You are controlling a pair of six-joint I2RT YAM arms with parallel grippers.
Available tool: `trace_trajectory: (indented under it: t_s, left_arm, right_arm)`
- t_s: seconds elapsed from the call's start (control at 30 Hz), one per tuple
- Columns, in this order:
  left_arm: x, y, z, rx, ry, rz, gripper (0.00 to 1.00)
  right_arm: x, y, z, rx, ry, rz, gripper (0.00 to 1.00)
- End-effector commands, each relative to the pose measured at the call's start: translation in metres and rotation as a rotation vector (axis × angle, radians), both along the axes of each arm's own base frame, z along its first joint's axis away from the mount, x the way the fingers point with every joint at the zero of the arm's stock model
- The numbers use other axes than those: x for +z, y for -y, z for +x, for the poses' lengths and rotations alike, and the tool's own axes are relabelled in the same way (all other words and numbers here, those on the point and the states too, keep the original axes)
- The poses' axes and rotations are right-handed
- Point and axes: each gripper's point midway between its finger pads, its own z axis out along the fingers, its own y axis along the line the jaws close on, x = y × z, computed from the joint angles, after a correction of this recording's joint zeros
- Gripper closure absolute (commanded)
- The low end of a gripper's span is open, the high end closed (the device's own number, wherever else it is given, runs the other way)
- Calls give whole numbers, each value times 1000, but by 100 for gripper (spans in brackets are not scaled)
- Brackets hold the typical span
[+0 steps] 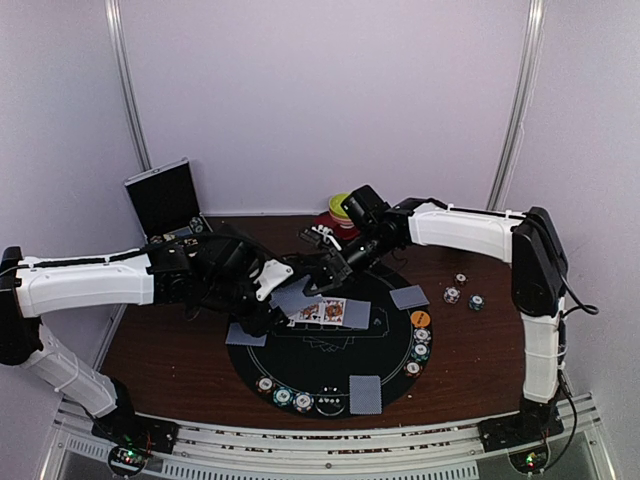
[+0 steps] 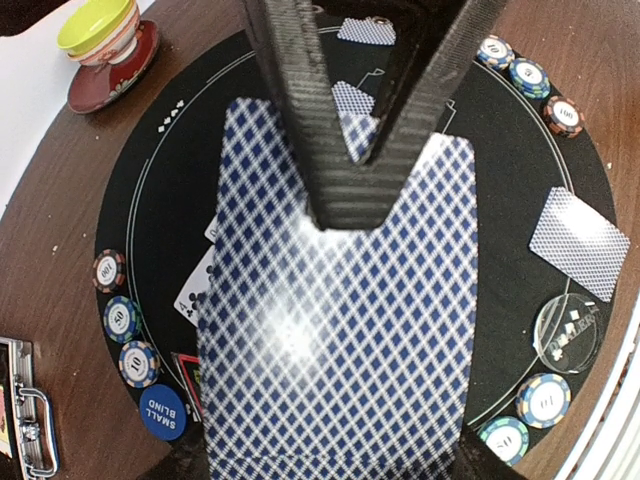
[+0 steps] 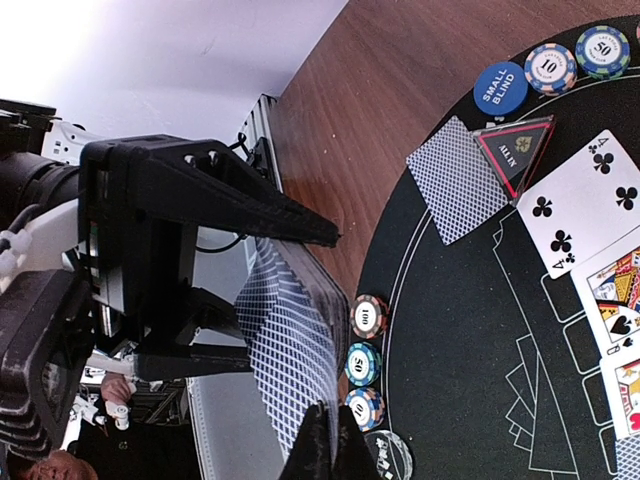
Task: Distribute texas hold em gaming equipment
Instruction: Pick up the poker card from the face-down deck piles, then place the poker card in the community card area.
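Two robot arms meet over a round black poker mat [image 1: 330,365] on a brown table [image 1: 170,345]. The left gripper [image 1: 278,292] holds a deck [image 2: 340,340] of blue-checked cards above the mat's far left part, one finger at each long side edge, the patterned backs facing its wrist camera. The right gripper [image 3: 322,425] reaches in from the far side, its dark fingers [image 2: 305,120] closed, tips together against the back of the top card; whether a card is pinched between them cannot be told. Face-up cards [image 1: 322,312] lie at the mat's centre, beside and beneath the raised deck, among them the four of clubs [image 3: 585,200]. A face-down card [image 1: 409,297] rests at the mat's right edge, another card [image 1: 366,393] at the near edge, a third card [image 1: 245,335] at the left. Striped chips [image 1: 283,397] sit in short rows along the rim, with an orange disc [image 1: 420,319] on the right, a blue "SMALL BLIND" disc [image 2: 163,412] and a clear dealer button [image 2: 567,325]. Three loose chips [image 1: 452,295] lie on bare wood to the right. A yellow-green bowl [image 2: 95,22] on a red saucer [image 2: 120,75] stands beyond the mat, an open case [image 1: 165,198] at the far left corner
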Motion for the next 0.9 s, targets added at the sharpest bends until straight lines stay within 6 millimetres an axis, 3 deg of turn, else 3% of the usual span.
trace_trajectory:
  t_s: [0.0, 0.1, 0.27, 0.5, 0.87]
  left_arm:
    - [20, 10, 5, -4, 48, -71, 37]
    - [21, 9, 4, -5, 49, -74, 37]
    - [20, 9, 4, -10, 48, -71, 37]
    - [20, 11, 2, -19, 42, -77, 37]
    - [20, 12, 0, -23, 40, -80, 37]
  right_arm:
    - [24, 7, -2, 13, 39, 21, 100]
    - [28, 14, -1, 31, 76, 5, 100]
    - [24, 41, 5, 86, 185, -104, 100]
    - [-3, 85, -2, 201, 236, -300, 100]
    - [-38, 139, 16, 268, 460, -592, 100]
